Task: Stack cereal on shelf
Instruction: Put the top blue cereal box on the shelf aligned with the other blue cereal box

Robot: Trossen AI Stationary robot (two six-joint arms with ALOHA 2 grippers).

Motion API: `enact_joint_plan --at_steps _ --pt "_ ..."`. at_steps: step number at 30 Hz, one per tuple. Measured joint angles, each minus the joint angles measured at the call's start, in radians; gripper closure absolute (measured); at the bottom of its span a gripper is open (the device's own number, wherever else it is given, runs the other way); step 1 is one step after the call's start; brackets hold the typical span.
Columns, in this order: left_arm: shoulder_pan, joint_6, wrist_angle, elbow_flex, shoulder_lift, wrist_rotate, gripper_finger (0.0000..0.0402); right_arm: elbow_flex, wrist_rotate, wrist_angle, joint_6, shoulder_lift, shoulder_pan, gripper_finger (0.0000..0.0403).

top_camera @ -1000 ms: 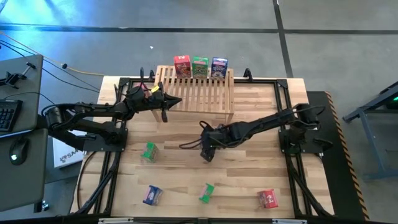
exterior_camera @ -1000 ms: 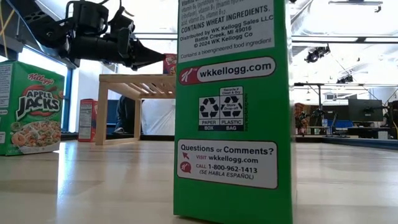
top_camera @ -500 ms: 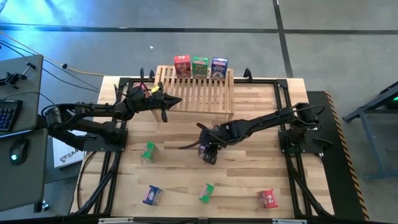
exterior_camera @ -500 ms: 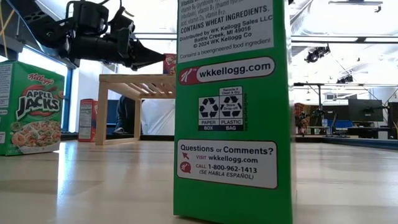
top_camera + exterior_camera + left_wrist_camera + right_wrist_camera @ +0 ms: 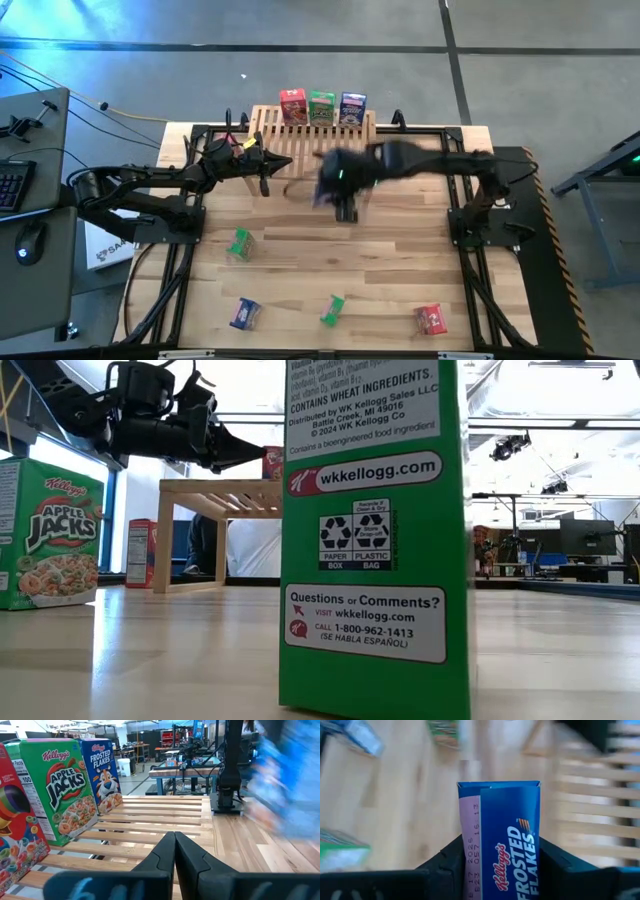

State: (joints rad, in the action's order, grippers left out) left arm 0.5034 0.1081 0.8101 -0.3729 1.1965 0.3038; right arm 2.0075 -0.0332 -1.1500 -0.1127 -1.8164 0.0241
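Here a blue Frosted Flakes box (image 5: 499, 840) is held between the right gripper's (image 5: 345, 195) fingers, its long axis running out along them; it is carried over the worktop's (image 5: 400, 270) middle, with the shelf (image 5: 300, 155) at about eleven o'clock, just beside. The left gripper (image 5: 262, 165), fingers pressed together and empty, hangs at the shelf's nine o'clock edge. "Apple Jacks", "Frosted Flakes" and "Kellogg's" can be read on the shelved boxes (image 5: 70, 785)

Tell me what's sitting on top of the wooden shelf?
Three cereal boxes stand along the shelf's back edge: red, green and blue. The moving right arm blurs over part of the slats.
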Motion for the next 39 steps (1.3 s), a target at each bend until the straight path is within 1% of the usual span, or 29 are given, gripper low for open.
enact_joint_plan --at_steps 3,6,10,16,20,24,29,31,39 --pt "0.0 0.0 0.001 0.0 0.0 0.0 0.0401 0.096 -0.037 -0.102 -0.089 0.0 0.09 0.026" --pt "0.0 0.0 0.005 0.0 0.0 0.0 0.0401 0.133 -0.052 -0.158 -0.161 0.0 0.194 0.026" --pt "0.0 0.0 0.011 0.0 0.0 0.0 0.0401 0.122 -0.01 -0.162 -0.221 0.0 0.319 0.0261" --pt "0.0 0.017 0.014 -0.001 0.0 0.0 0.0401 0.091 0.006 -0.136 -0.28 -0.003 0.417 0.0261" --pt "0.0 0.016 0.035 -0.001 0.0 0.0 0.0401 0.089 0.002 -0.111 -0.286 -0.007 0.446 0.026" --pt "0.0 0.009 0.06 -0.001 0.0 0.0 0.0401 0.089 0.006 -0.109 -0.284 -0.026 0.453 0.0249" --pt "0.0 0.008 0.073 -0.001 0.0 0.0 0.0401 0.088 -0.001 -0.108 -0.278 -0.055 0.451 0.0223" --pt "0.0 0.009 0.073 -0.002 0.0 0.0 0.0401 0.088 -0.021 -0.098 -0.269 -0.064 0.449 0.0211" --pt "0.0 0.008 0.079 -0.002 0.0 0.0 0.0401 0.087 -0.064 -0.061 -0.262 -0.062 0.436 0.0166"
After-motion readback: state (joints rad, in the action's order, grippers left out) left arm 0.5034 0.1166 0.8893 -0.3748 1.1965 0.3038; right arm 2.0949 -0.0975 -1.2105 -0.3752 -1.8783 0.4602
